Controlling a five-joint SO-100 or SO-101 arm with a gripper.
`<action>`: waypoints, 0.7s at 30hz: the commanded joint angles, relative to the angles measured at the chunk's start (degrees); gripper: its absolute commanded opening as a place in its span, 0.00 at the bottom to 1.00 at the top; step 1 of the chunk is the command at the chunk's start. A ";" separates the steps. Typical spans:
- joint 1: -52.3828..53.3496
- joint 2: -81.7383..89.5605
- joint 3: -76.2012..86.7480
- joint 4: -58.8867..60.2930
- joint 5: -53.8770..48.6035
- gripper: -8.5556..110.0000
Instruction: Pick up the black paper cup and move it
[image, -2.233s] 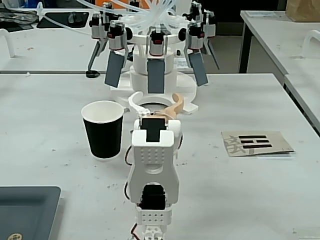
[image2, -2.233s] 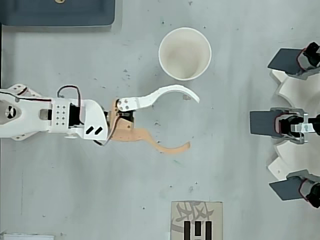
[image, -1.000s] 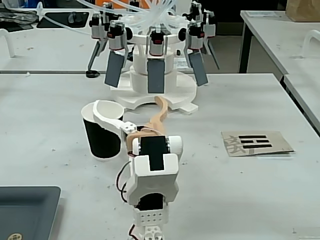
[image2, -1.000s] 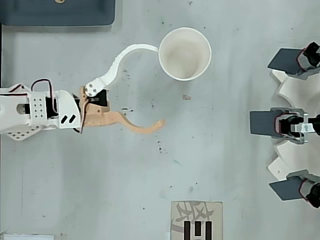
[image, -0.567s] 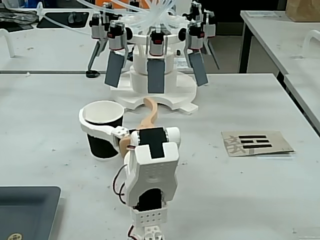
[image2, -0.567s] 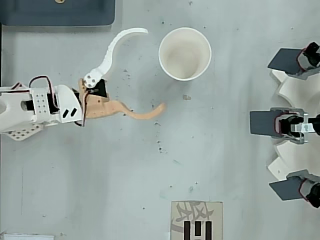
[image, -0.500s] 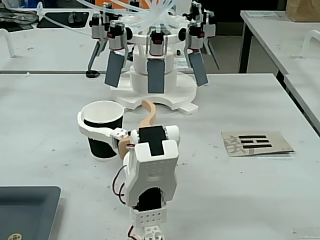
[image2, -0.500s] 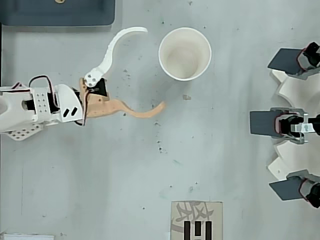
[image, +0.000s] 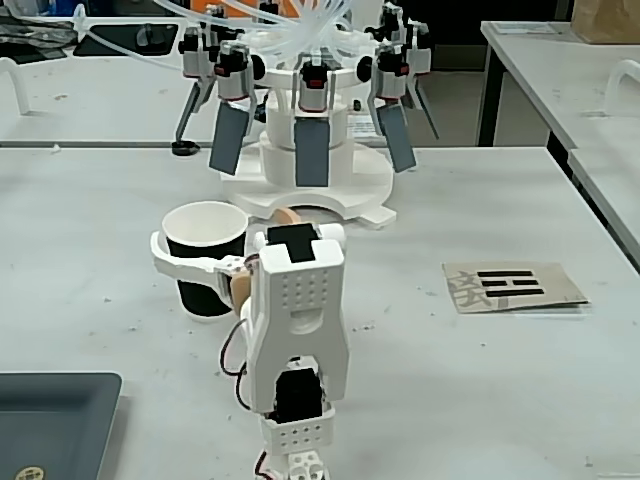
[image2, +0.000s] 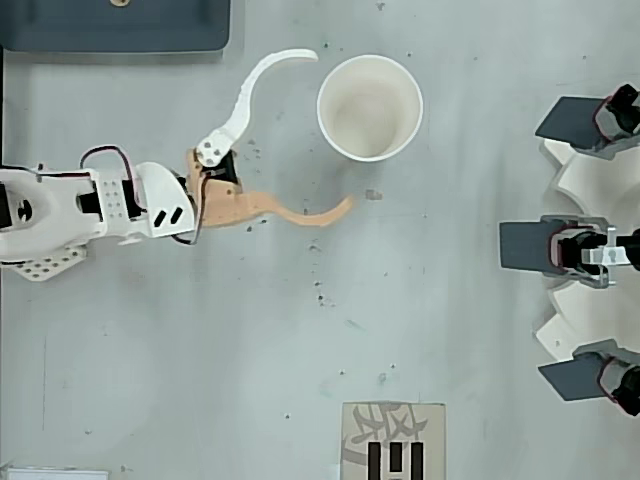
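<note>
Reaching toward the cup (image2: 369, 107) with curved jaws spread wide, the gripper (image2: 331, 128) is sitting just beside it, not touching.

Standing upright on the speckled grey table (image2: 450, 330), the cup is showing a matte black tapered wall in the fixed view (image: 199, 283) and a white inside with a rolled white rim from overhead. One finger is a white plastic hook (image2: 262, 80), the other a tan one (image2: 312, 215); their tips are flanking the cup's near side, nothing held between them. A card (image: 513, 285) printed with black bars and a grey character, not readable, is lying well away from the cup. A dark tray (image2: 120, 25) is lying near the cup, beyond the white finger.
</note>
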 joint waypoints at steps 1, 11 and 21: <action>-0.97 -1.14 -5.54 -0.53 -0.18 0.44; -2.72 -10.72 -15.29 -0.35 0.26 0.44; -3.87 -17.93 -22.32 -0.18 0.53 0.44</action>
